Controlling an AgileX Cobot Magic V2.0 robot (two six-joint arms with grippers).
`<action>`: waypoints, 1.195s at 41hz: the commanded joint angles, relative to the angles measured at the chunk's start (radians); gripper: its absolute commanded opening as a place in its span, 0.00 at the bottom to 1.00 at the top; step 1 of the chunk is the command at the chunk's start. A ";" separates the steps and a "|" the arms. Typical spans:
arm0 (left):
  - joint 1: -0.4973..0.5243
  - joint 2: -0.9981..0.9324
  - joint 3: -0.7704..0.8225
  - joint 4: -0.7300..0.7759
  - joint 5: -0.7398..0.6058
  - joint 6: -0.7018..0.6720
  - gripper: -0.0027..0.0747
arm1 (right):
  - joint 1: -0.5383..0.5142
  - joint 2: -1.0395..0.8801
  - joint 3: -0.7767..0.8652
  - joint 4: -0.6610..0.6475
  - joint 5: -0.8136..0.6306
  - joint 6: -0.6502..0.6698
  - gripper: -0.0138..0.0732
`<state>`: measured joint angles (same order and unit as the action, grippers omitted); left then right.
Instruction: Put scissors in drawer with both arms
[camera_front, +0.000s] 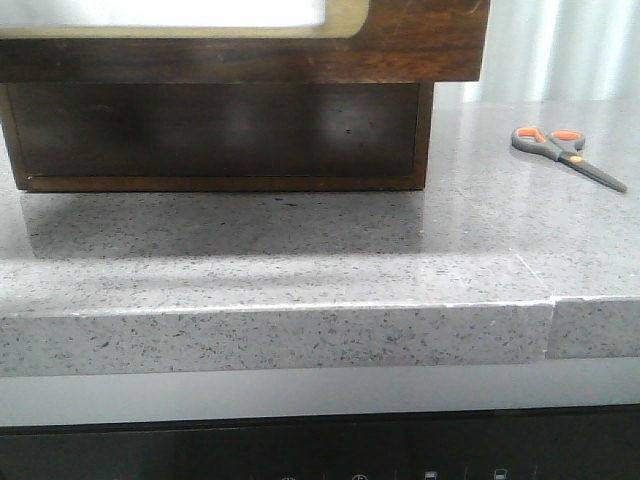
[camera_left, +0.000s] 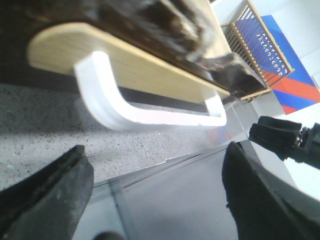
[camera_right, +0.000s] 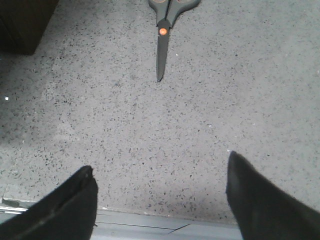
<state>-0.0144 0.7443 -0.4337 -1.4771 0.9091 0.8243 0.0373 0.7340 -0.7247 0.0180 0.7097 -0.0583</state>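
So, nothing grasped yet: the scissors (camera_front: 566, 155) lie flat on the grey speckled counter (camera_front: 300, 260), well right of the wooden drawer (camera_front: 220, 135), blades closed. The right end effector (camera_right: 160, 200) is spread wide and empty, lined up with the blade tip; likely best to come down over the pivot or handles. The left end effector (camera_left: 155, 195) is also released, facing the white handle (camera_left: 130, 107) on the box above; it probably pulls that open. Nothing blocks either path.
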 joint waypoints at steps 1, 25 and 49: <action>-0.006 -0.088 -0.060 0.103 -0.029 -0.114 0.72 | -0.007 0.005 -0.034 -0.008 -0.060 -0.008 0.80; -0.057 -0.183 -0.509 1.217 0.018 -0.554 0.71 | -0.007 0.005 -0.034 -0.008 -0.060 -0.008 0.80; -0.539 -0.183 -0.509 1.423 -0.093 -0.731 0.71 | -0.007 0.005 -0.034 -0.008 -0.060 -0.008 0.80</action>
<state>-0.5440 0.5549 -0.9113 -0.0558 0.9004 0.1227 0.0373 0.7340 -0.7247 0.0180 0.7097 -0.0583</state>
